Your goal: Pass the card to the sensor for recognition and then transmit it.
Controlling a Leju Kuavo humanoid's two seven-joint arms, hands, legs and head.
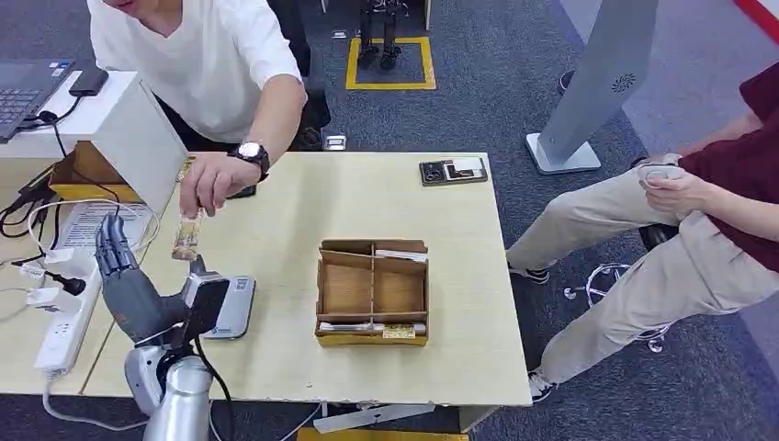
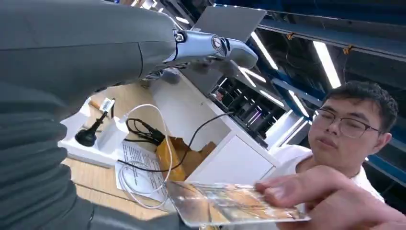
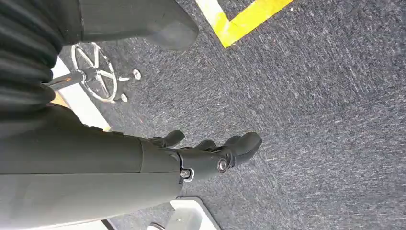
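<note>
Floor: dark blue-grey carpet (image 1: 514, 83) with a yellow square outline (image 1: 389, 62) marked beyond the pale wood surface (image 1: 367, 202). A grey floor-standing panel (image 1: 597, 83) on a flat base stands right of the surface. Long ceiling strip lights (image 2: 330, 60) lit overhead.

Sensor (image 1: 230, 308) left of box (image 1: 372, 292), on table (image 1: 367, 197)

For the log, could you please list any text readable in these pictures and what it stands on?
No text can be read.
Card in the person's hand: print blurred.
Paper sheet: lines too small.
Sensor label: too small.
Grey stand: a round emblem, no words.
</note>
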